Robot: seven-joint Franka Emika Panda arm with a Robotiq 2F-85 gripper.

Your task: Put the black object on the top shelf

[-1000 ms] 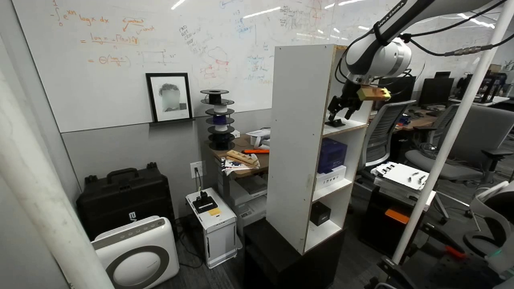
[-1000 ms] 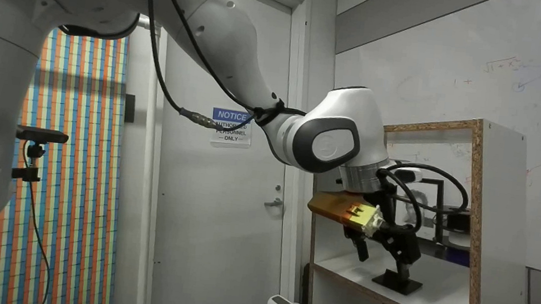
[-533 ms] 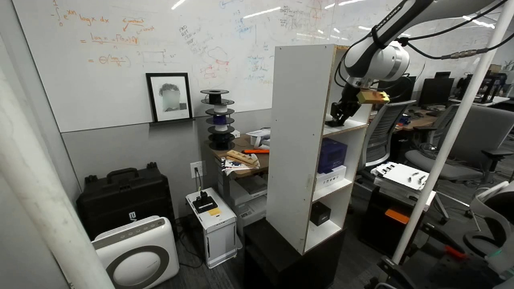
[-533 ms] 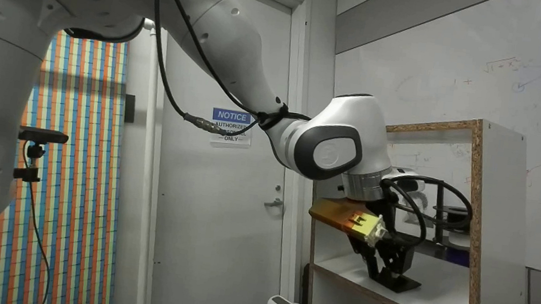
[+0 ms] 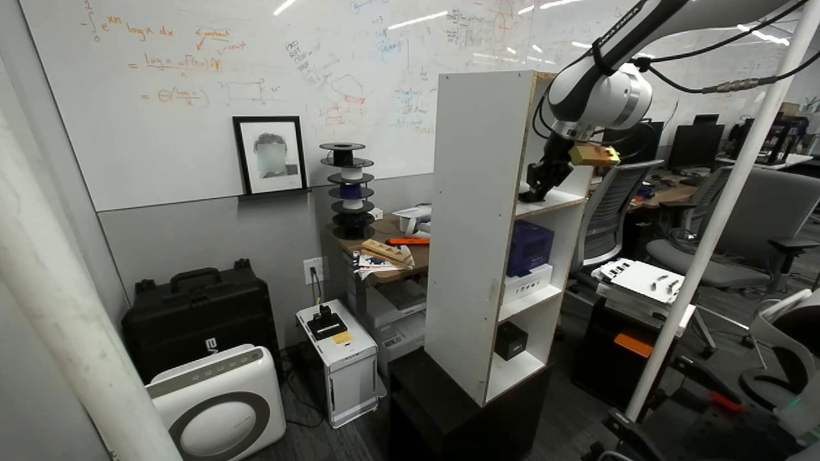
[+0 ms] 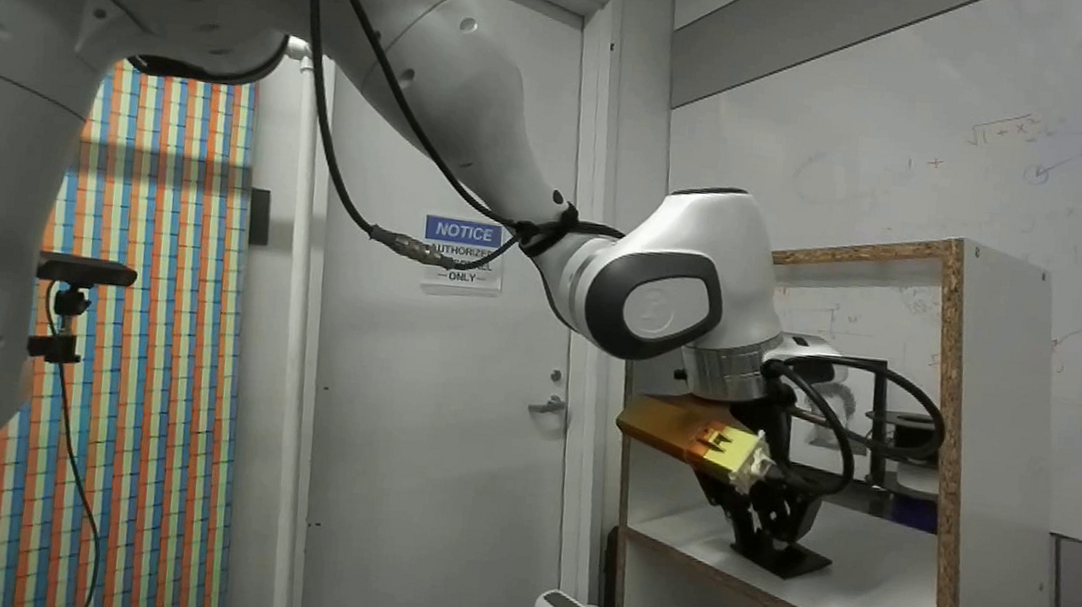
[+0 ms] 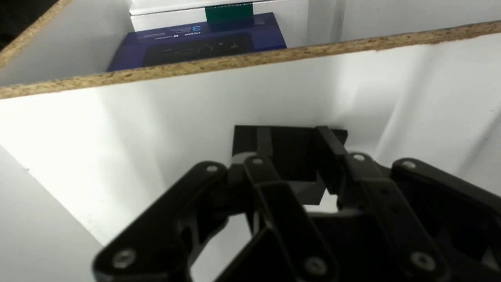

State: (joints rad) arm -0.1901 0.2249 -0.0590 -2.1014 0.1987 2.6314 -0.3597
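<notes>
Black object (image 7: 292, 154) between the gripper's (image 7: 297, 140) 2 fingertips

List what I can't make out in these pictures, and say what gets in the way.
Whether the gripper holds the black object: in the wrist view, black against black hides any contact.
Blue box: in the wrist view, the top shelf hides part of it; its fine print is too small.
Notice sign: in an exterior view, a cable crosses its wording.
Arm: in an exterior view, cut off by the top edge.
</notes>
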